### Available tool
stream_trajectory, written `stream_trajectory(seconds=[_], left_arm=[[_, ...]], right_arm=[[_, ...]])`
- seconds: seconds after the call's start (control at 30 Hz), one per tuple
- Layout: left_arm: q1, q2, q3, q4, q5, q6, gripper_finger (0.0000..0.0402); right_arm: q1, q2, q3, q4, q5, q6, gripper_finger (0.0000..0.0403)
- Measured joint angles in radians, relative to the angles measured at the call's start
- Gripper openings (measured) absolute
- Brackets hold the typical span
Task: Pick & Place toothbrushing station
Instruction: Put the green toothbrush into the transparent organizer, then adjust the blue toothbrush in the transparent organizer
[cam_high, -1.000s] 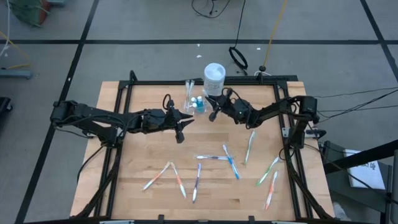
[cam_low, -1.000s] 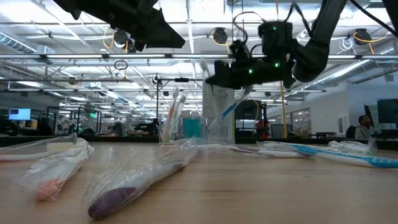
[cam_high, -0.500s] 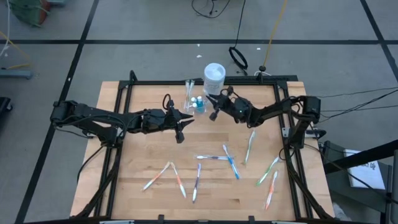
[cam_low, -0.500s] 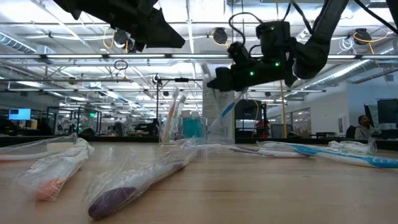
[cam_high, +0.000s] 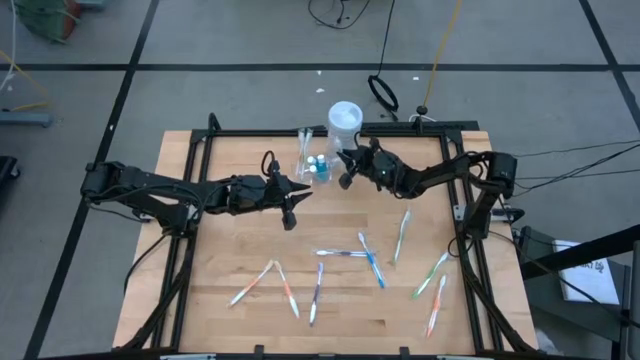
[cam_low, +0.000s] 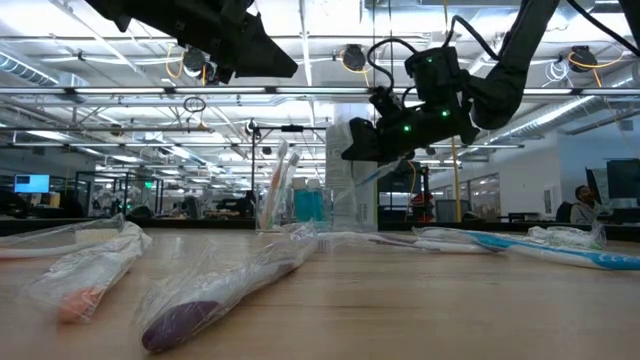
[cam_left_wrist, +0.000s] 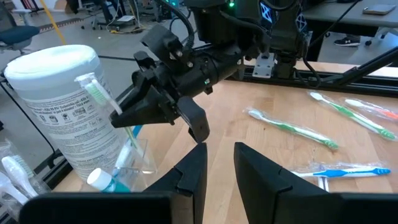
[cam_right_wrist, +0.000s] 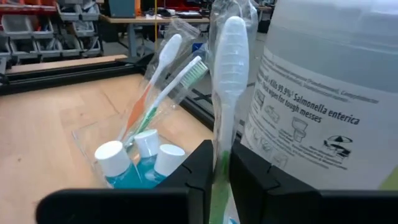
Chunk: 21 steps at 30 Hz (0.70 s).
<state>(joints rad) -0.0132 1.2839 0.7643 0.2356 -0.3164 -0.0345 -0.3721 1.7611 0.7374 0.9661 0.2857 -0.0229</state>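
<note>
A small clear cup (cam_high: 316, 168) stands at the table's far middle, beside a white tub (cam_high: 344, 122). It holds teal tubes with white caps (cam_right_wrist: 134, 155) and two wrapped toothbrushes (cam_right_wrist: 158, 81). My right gripper (cam_high: 346, 172) reaches in from the right, next to the tub, and is shut on a wrapped green toothbrush (cam_right_wrist: 231, 56). My left gripper (cam_high: 298, 195) hovers left of the cup, open, with nothing between its fingers (cam_left_wrist: 219, 168). Several wrapped toothbrushes (cam_high: 372, 260) lie on the near half of the table. My right gripper pinches the wrapped green toothbrush by its handle (cam_right_wrist: 219, 134), between the two fingers. The fingers come in about level from the table's right and lie across the brush. The brush stands nearly upright, head up (cam_left_wrist: 94, 92), against the tub. Its lower end (cam_left_wrist: 133, 142) is down in the clear cup.
The white tub (cam_left_wrist: 62, 106) stands right behind the cup and close to my right gripper. A black frame rail (cam_high: 330, 131) runs along the table's far edge. Loose toothbrushes lie near the front left (cam_high: 287, 288) and front right (cam_high: 437, 300).
My right gripper has moved a little toward the far edge and the white tub, and has sunk slightly. It has tipped a little away from level. The green toothbrush has come along and stays head up at the cup.
</note>
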Motion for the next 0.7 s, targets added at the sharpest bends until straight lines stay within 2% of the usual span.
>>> stream_trajectory(seconds=[0.3,0.47,0.6,0.7], left_arm=[[0.000,0.000,0.000,0.000,0.000,0.000,0.0088],[0.000,0.000,0.000,0.000,0.000,0.000,0.0088],[0.000,0.000,0.000,-0.005,0.000,0.000,0.0088],[0.000,0.000,0.000,-0.010,0.000,0.000,0.0088]], right_arm=[[0.016,-0.007,0.000,0.001,-0.001,-0.068,0.0112],[0.049,-0.010,-0.001,0.051,0.002,-0.171,0.0153],[0.101,-0.071,-0.001,0.043,0.002,-0.292,0.0169],[0.139,-0.152,-0.001,-0.059,0.040,-0.343,0.0171]])
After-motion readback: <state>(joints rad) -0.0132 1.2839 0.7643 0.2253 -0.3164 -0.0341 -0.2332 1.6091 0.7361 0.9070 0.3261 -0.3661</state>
